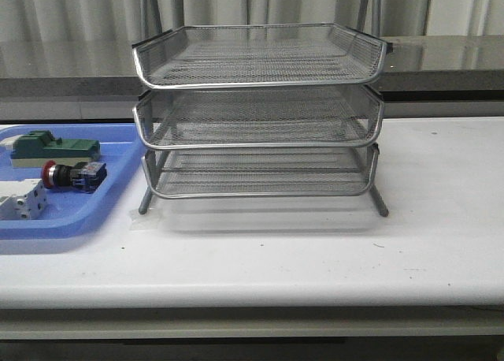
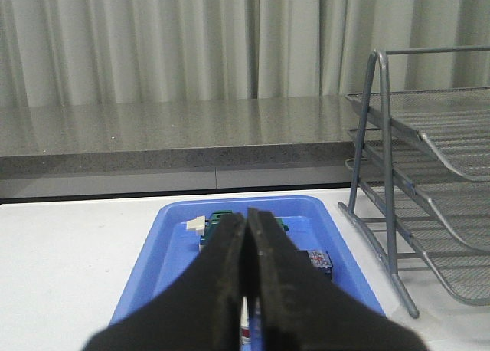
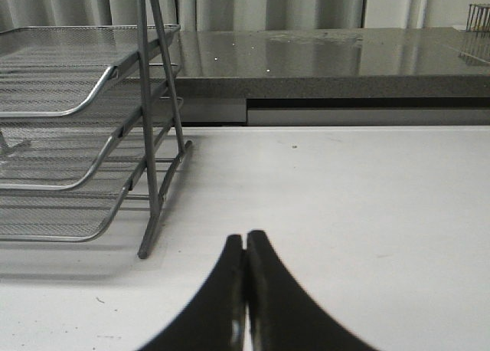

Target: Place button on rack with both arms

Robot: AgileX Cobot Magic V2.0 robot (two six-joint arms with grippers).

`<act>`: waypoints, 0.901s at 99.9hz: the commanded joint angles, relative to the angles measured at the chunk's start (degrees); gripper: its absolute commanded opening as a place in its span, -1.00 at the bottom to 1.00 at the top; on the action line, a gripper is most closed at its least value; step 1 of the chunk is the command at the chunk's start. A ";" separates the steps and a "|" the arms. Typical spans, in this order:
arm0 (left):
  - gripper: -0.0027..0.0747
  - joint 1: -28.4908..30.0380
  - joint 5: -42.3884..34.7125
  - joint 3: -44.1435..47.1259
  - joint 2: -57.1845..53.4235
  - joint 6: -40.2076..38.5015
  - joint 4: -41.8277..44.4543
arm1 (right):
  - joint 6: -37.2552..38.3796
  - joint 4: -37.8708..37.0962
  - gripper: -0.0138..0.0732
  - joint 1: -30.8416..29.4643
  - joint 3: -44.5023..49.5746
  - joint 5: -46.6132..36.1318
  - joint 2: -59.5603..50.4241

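Observation:
The button (image 1: pixel 72 174), with a red round head and a black and blue body, lies on its side in the blue tray (image 1: pixel 118 189) at the left. The silver three-tier wire rack (image 1: pixel 258 113) stands in the middle of the table. Neither arm shows in the front view. In the left wrist view my left gripper (image 2: pixel 246 213) is shut and empty above the blue tray (image 2: pixel 168 247); the button's blue end (image 2: pixel 319 259) peeks out beside the fingers. In the right wrist view my right gripper (image 3: pixel 245 236) is shut and empty over bare table, to the side of the rack (image 3: pixel 84 136).
In the tray, a green block-shaped part (image 1: pixel 51 148) lies behind the button and a white-grey terminal block (image 1: pixel 21 199) in front of it. A grey stone counter (image 1: pixel 441 57) runs behind the table. The rack's legs (image 1: pixel 380 201) stand on the white tabletop.

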 commanded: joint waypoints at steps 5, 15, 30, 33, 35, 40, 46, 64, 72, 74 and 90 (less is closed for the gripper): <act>-0.98 -0.45 -4.62 1.93 -1.73 -0.31 -0.01 | -0.21 -0.68 -0.82 -0.37 0.10 -4.76 -1.00; -0.98 -0.45 -4.62 1.93 -1.73 -0.31 -0.01 | -0.21 -0.68 -0.82 -0.37 0.10 -4.76 -1.00; -0.98 -0.45 -4.62 1.93 -1.73 -0.31 -0.01 | -0.21 -0.68 -0.82 -0.37 0.10 -4.76 -1.00; -0.98 -0.45 -4.62 1.93 -1.73 -0.31 -0.01 | -0.21 -0.68 -0.82 -0.37 0.10 -4.76 -1.00; -0.98 -0.45 -4.62 1.93 -1.73 -0.31 -0.01 | -0.21 -0.68 -0.82 -0.37 0.10 -4.76 -1.00; -0.98 -0.45 -4.62 1.93 -1.73 -0.31 -0.01 | -0.21 -0.68 -0.82 -0.37 0.10 -4.76 -1.00; -0.98 -0.45 -4.62 1.93 -1.73 -0.31 -0.01 | -0.21 -0.68 -0.82 -0.37 0.10 -4.76 -1.00; -0.98 -0.45 -4.62 1.93 -1.73 -0.31 -0.01 | -0.21 -0.68 -0.82 -0.37 0.10 -4.76 -1.00; -0.98 -0.45 -4.62 1.93 -1.73 -0.31 -0.01 | -0.21 -0.68 -0.82 -0.37 0.10 -4.76 -1.00; -0.98 -0.45 -4.62 1.93 -1.73 -0.31 -0.01 | -0.21 -0.68 -0.82 -0.37 0.03 -5.17 -1.00; -0.98 -0.45 -4.62 1.93 -1.73 -0.31 -0.01 | -0.21 -0.68 -0.82 -0.37 -0.06 -8.48 -1.00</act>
